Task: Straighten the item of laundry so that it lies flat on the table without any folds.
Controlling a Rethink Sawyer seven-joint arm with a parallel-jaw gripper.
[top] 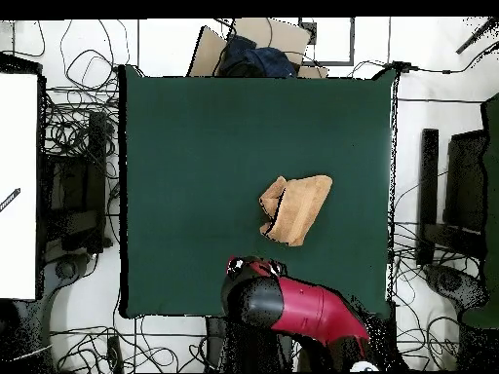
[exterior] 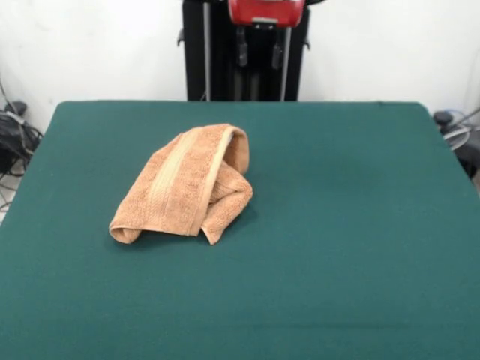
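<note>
The arm [top: 297, 310] is glossy red with black at the joints, chunky and rounded like a fat tube when seen from above. The end by the tabletop [top: 195, 146] edge is a black rounded cap with small red bits on it. From the front, a red housing [exterior: 266, 10] with a grey plate underneath sits over a black pedestal [exterior: 247, 67] with silver vertical rods.
</note>
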